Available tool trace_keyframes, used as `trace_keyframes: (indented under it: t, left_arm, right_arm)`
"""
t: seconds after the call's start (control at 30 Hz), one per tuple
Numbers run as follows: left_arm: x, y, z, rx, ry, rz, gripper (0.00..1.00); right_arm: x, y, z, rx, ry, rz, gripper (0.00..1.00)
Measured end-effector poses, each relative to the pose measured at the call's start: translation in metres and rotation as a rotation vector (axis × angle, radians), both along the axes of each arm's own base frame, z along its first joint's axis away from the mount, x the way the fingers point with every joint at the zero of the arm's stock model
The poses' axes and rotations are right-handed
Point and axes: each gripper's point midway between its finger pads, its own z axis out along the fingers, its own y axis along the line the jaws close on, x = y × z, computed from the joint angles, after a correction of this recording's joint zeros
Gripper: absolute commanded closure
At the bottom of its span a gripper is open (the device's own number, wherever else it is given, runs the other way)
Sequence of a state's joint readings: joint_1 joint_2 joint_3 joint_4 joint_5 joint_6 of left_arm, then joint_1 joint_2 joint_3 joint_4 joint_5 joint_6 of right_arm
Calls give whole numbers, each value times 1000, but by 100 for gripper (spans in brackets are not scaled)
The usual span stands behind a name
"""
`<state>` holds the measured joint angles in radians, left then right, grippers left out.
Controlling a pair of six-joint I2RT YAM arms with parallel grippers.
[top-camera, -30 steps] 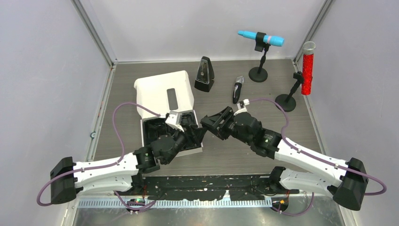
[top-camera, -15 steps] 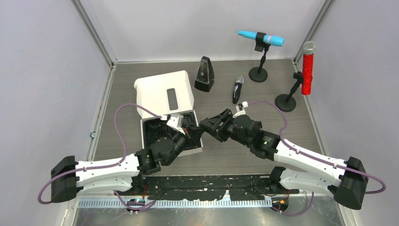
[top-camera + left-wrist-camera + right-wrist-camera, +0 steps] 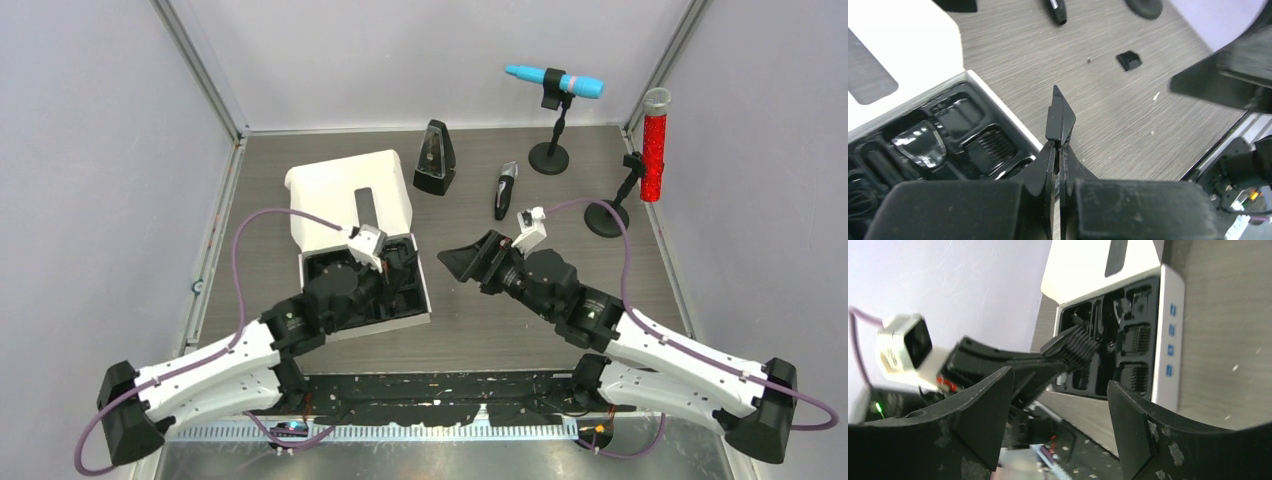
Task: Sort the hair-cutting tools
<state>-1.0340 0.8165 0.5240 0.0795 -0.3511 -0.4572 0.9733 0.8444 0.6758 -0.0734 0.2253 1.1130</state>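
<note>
**Left fingers.** My left gripper [image 3: 1057, 150] has its fingers pressed together on a small black ribbed comb guard [image 3: 1060, 119], which projects beyond the tips. In the left wrist view the guard appears edge-on as a thin pointed blade. It sits at the right rim of the white box with a black moulded tray [image 3: 998, 107]. I cannot tell from that view whether it hangs over the tray or over the table beside it. The right wrist view shows the same guard [image 3: 1074, 346] broadside, with its teeth visible, in front of the tray compartments.

**Right fingers.** My right gripper [image 3: 1060, 382] has its fingers spread wide and pinches nothing. The guard lies in the gap between them as seen and touches neither. In the top view this gripper [image 3: 462, 258] stands just right of the box, pointing toward it.

**Right wrist view only.** Further black comb guards [image 3: 1140, 337] sit in tray compartments.

**Left wrist view only.** A small loose black piece [image 3: 1128, 59] lies on the grey wood-grain table [image 3: 1108, 110], well apart from the box.

**Top view only.**
- The slim black-and-silver electric clipper [image 3: 504, 188] lies on the table beyond my right gripper.
- It lies between the black pyramid-shaped metronome [image 3: 434, 158] and the stands of the blue microphone [image 3: 553, 80] and the red microphone [image 3: 654, 140].
- The white box lid [image 3: 340, 195] lies open behind the tray.
</note>
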Motion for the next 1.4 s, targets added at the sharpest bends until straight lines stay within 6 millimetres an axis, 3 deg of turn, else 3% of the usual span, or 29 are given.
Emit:
trace_keyframes:
  t: [0.13,0.23,0.37,0.5,0.77,1.03,1.4]
  left_arm:
    - [2,21,4,123,69,-38,100]
    - [-10,29,12,204,113,-113,100]
    - [-36,32,20,301,170,-265,100]
    - [-57,36,16,388,224,-392,100]
    - [-84,37,12,517,279,-618,100]
    - [-101,32,18,534,253,-782,100]
    - [-112,27,24,510,218,-885,100]
  right_arm:
    - [-3,-10,15,-127,-233,70,22]
    - [-10,-14,20,-219,-415,151,23]
    - [-24,-11,-1,-348,-605,311,26]
    - [-40,-4,-27,-462,-761,496,29]
    - [-56,27,-30,-547,-1051,790,31]
    - [-71,57,-34,-484,-1185,1009,39]
    - [-89,73,-44,-377,-1209,1144,57]
